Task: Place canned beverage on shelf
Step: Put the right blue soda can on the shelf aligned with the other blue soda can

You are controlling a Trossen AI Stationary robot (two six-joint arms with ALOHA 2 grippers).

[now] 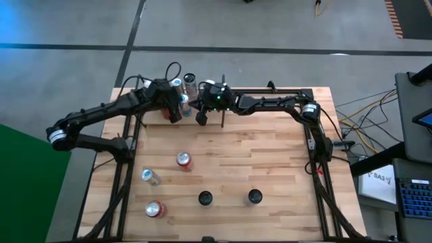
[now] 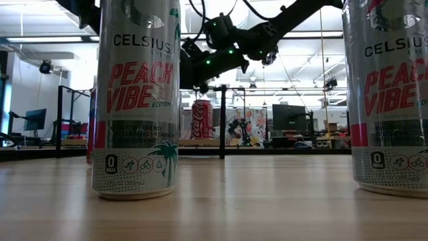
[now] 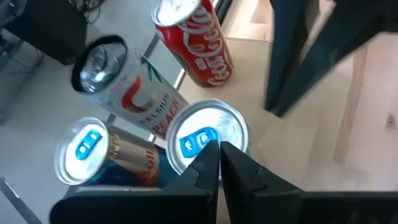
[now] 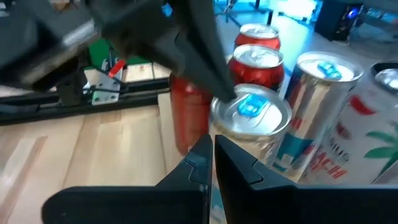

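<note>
Noted upright, silver with blue tab: can [image 3: 208,132], packed in a cluster on the shelf [image 1: 283,90], just left of the divider [image 1: 223,123]. Touching or nearly touching: a second blue-tab can [image 3: 87,149], Celsius can [image 3: 124,81], Coke can [image 3: 199,43], all left of the divider.

Left end effector [image 3: 219,148] clenched, grasping nothing, tips on or just above the lid; cannot tell contact for certain. Right end effector [image 4: 211,144] likewise clenched and empty, hovering near the same lid, between it and the divider.

Risks, as judged:
- Sideways push from clenched tips on the lid: likely to tip the can into its neighbours, possibly over the shelf's far edge.
- Both arms crowded left of the divider: collision with each other or with the rod.
- No room for fingers between packed cans if a regrasp is tried.
- More cans [image 1: 183,160] waiting on the counter, well nearer than the divider.
</note>
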